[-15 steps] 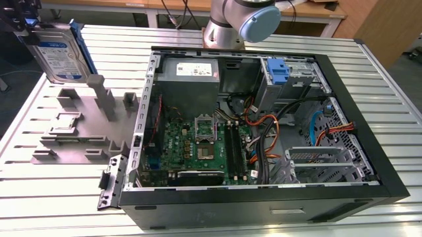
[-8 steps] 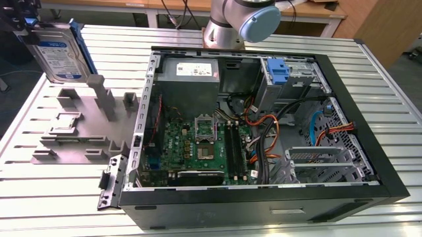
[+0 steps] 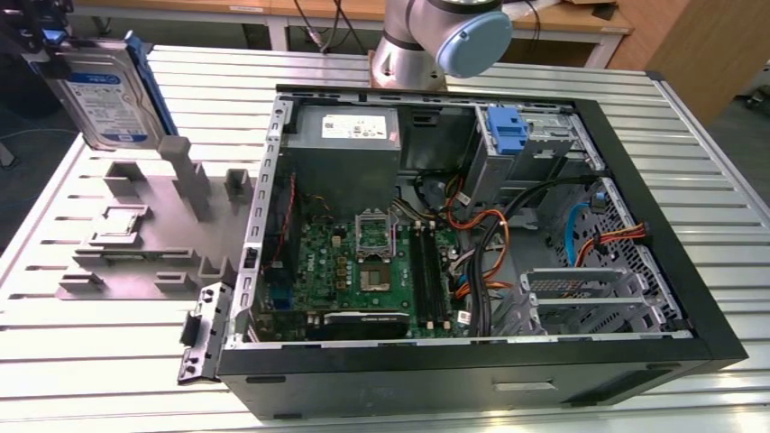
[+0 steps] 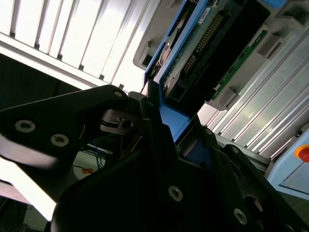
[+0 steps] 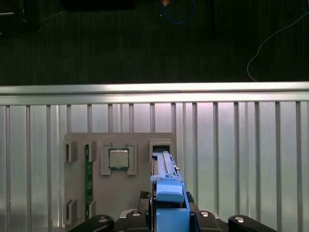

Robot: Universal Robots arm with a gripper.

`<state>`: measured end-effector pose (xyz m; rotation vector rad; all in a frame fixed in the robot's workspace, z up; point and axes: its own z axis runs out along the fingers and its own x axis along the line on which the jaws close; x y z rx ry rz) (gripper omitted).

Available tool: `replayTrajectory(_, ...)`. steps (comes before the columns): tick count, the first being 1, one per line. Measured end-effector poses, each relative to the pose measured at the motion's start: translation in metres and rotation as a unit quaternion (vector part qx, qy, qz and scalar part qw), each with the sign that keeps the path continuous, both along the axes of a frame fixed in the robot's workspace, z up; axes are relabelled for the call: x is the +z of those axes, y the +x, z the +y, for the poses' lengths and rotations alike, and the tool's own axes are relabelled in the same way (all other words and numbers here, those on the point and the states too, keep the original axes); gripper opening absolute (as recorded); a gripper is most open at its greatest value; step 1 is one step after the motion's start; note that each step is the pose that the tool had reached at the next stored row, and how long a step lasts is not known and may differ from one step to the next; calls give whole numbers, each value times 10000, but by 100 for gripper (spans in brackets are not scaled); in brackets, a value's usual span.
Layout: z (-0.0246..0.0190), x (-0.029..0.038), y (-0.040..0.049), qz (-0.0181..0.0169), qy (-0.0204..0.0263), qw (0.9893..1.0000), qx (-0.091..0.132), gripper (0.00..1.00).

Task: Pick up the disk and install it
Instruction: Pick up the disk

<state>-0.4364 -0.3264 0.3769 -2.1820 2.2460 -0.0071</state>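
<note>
**Disk clamped and held above the plate**

Matt black gripper links, studded with bright screw heads, sit closest in the second wrist view. The jaws are closed to a narrow gap on the disk, with one thin black finger flat against its blue plastic rail. That view shows the disk's underside: a green circuit board and a dark connector block with rows of pins.

In the first wrist view the disk is seen edge-on, a slim blue rail standing out from the gripper. Beyond it lies a flat grey plate with rectangular pockets, one holding a square, metal-topped chip.

In the exterior view the disk hangs upright in the upper left of the frame. It is silver with a blue-and-white label and is raised above the plate. The plate rests on a ribbed aluminium table. In the middle of the frame stands an open black case with a green board inside.
</note>
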Motion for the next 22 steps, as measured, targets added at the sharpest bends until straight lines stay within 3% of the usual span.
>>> replayTrajectory(22,0,57,0,-1,3,10000,0,37)
